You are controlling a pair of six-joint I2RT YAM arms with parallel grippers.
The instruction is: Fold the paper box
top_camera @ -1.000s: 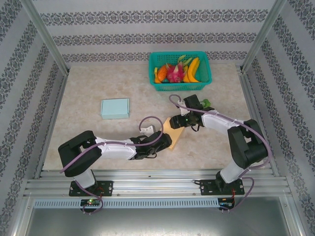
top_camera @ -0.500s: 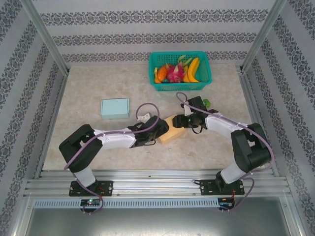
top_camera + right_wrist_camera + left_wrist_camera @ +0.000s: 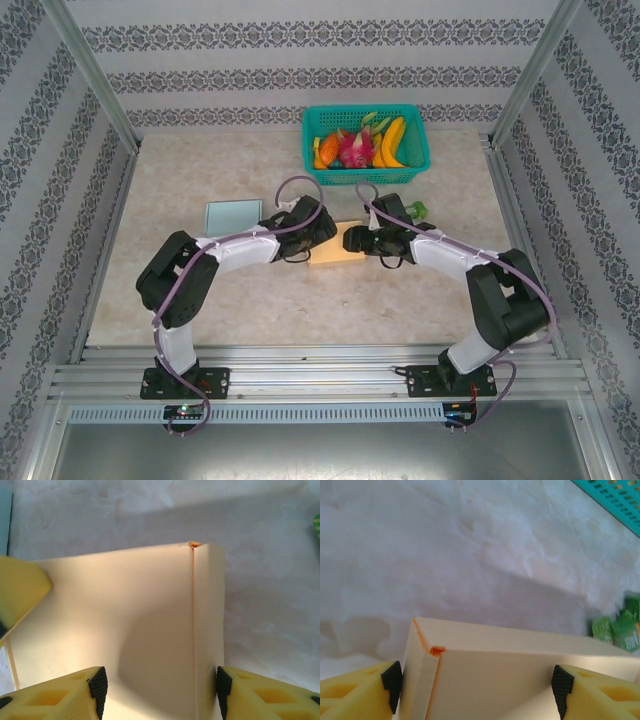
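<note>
Paper box (image 3: 338, 247) at mid-bench (image 3: 200, 300), clamped from both ends.
Left tool (image 3: 476, 690) and right tool (image 3: 160, 690) each grasp a side of the box. Likely trouble: uneven pull between arms could crumple a panel or split the corner seam, and thin card may slip from the pads.

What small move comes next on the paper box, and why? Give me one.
Probably open the right gripper a little at the paper box. Its pads straddle the end with the creased side panel, while the left gripper brackets the opposite end, which should steady it.
</note>
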